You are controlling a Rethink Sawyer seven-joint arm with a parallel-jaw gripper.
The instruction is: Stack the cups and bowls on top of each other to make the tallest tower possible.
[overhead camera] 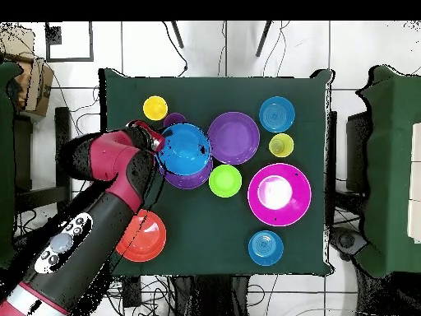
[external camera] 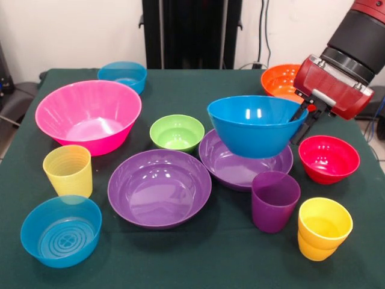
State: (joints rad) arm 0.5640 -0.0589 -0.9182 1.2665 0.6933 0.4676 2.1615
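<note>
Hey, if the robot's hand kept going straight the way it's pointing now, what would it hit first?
The hand is gripping the rim of the blue bowl and points down and inward. Going straight on, it would likely press the bowl onto the purple bowl beneath it, though the gap between the two is unclear.

The arm (external camera: 361,36) was glossy red with fat black cylinder sections, kinda chunky. The wrist housing (external camera: 334,84) was a rounded red block with a small silver-grey plate on its face. Out of it came the gripper (external camera: 302,117), thin black fingers. From overhead, the lower arm segment (overhead camera: 62,243) was black with a few grey round buttons.
</note>
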